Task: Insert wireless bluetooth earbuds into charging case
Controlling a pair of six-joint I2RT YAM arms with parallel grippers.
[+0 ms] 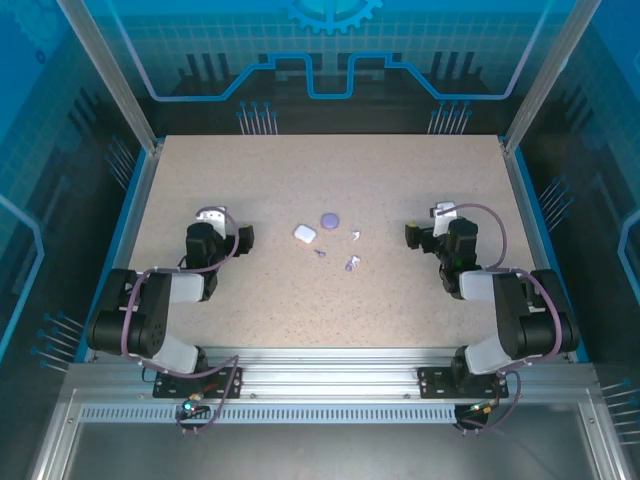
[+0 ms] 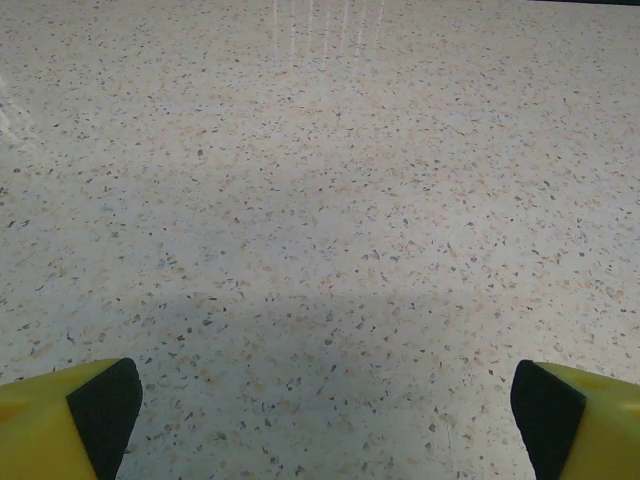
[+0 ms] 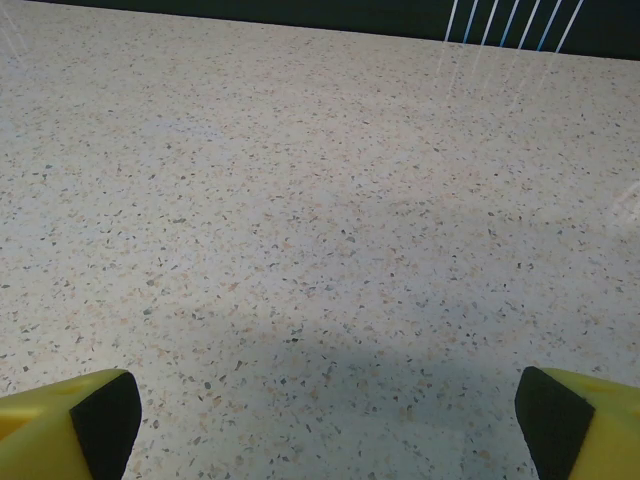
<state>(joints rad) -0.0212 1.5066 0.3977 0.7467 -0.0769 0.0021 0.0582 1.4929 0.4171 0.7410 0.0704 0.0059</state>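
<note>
The white charging case (image 1: pixel 305 233) lies on the speckled table (image 1: pixel 300 170) near the middle. Just right of it are tiny whitish-lavender earbuds, one (image 1: pixel 355 236) beside the case and one (image 1: pixel 352 263) nearer the arms, with a smaller piece (image 1: pixel 320 252) to their left. My left gripper (image 1: pixel 242 238) is held above the table left of the case, apart from it. My right gripper (image 1: pixel 412 235) is held to the right of the earbuds. In the left wrist view the left gripper (image 2: pixel 325 410) stands open over bare table. In the right wrist view the right gripper (image 3: pixel 325 415) is open too, nothing between its fingers.
A flat round purple disc (image 1: pixel 330 219) lies just behind the case. Blue-lit walls and metal posts (image 1: pixel 110 75) enclose the table. The aluminium rail (image 1: pixel 320 375) with both arm bases runs along the near edge.
</note>
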